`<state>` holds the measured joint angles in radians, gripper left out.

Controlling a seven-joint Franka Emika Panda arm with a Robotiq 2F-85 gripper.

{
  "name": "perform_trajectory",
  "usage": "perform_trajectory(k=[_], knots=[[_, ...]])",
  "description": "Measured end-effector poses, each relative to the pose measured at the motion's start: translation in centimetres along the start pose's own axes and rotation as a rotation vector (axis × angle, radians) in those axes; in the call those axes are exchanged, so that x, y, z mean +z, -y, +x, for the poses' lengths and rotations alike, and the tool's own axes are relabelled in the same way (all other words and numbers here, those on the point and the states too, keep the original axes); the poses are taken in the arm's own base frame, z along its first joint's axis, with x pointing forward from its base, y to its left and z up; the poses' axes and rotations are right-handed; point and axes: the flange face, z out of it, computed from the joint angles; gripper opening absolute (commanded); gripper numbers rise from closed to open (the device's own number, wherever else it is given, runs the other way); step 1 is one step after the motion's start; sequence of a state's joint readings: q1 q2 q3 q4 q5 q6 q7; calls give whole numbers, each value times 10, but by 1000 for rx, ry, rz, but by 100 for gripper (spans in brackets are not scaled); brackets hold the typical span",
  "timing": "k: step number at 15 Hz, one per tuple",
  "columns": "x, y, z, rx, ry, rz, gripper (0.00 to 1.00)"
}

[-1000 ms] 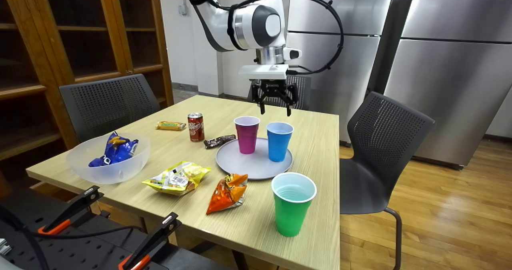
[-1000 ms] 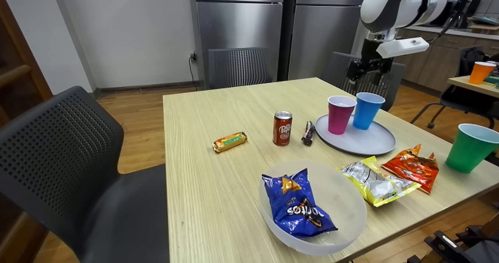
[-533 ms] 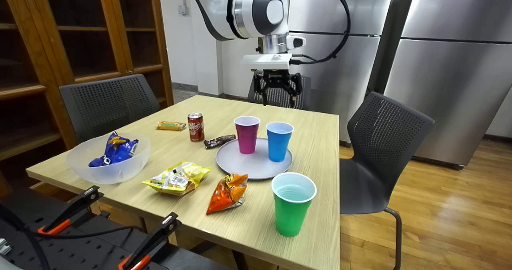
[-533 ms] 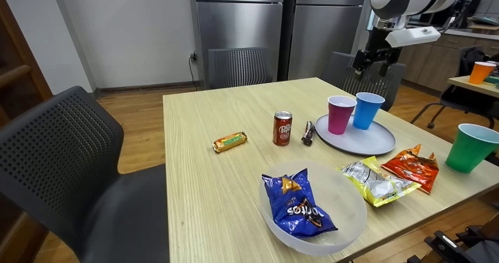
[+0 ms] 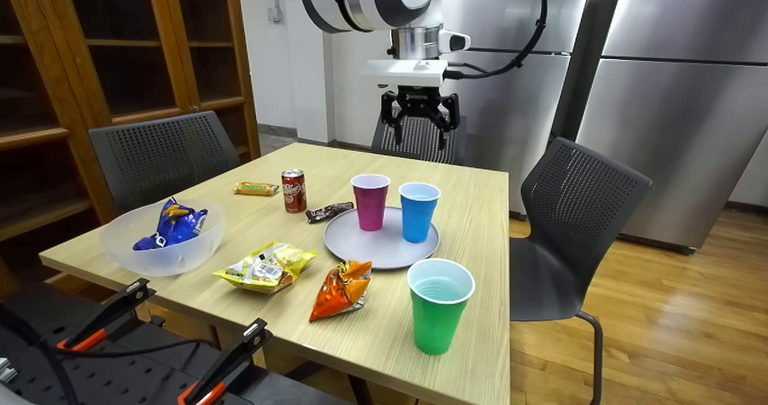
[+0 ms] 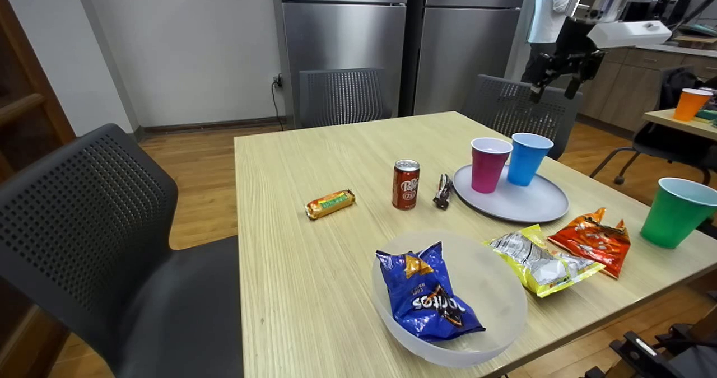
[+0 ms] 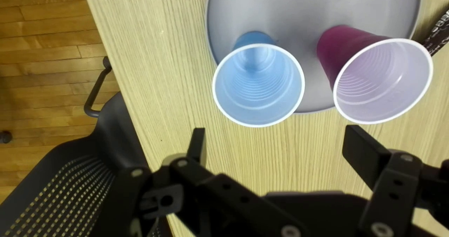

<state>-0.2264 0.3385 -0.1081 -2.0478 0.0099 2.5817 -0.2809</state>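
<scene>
My gripper (image 5: 420, 139) hangs in the air above the far part of the table, its jaws wide apart with nothing between them. A blue cup (image 5: 416, 219) and a magenta cup (image 5: 371, 207) stand upright on a round grey plate (image 5: 372, 255). In the wrist view both the blue cup (image 7: 257, 86) and the magenta cup (image 7: 340, 51) lie just beyond the fingertips, untouched, and bare wood shows in the gap. Another exterior view puts the gripper (image 6: 553, 93) above and behind the blue cup (image 6: 525, 162). A green cup (image 5: 437, 321) stands at the near corner.
A frosted bowl (image 5: 168, 264) holds a blue chip bag (image 6: 431, 305). Around the plate lie a yellow bag (image 5: 270, 267), an orange bag (image 5: 342, 291), a dark bar (image 5: 329, 212), a soda can (image 5: 294, 192) and a gold-wrapped bar (image 5: 257, 189). Chairs (image 5: 576, 213) surround the table. A person (image 6: 552, 17) stands behind.
The gripper has risen and drawn away from the plate, shifting up in both exterior views, with its jaws still apart. A person now shows behind the arm. The tabletop objects have not moved.
</scene>
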Motion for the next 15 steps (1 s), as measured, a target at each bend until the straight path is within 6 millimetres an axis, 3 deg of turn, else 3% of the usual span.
perform_trajectory(k=[7, 15], knots=[[-22, -27, -35, 57, -11, 34, 100], [-14, -58, -83, 139, 34, 53, 100]])
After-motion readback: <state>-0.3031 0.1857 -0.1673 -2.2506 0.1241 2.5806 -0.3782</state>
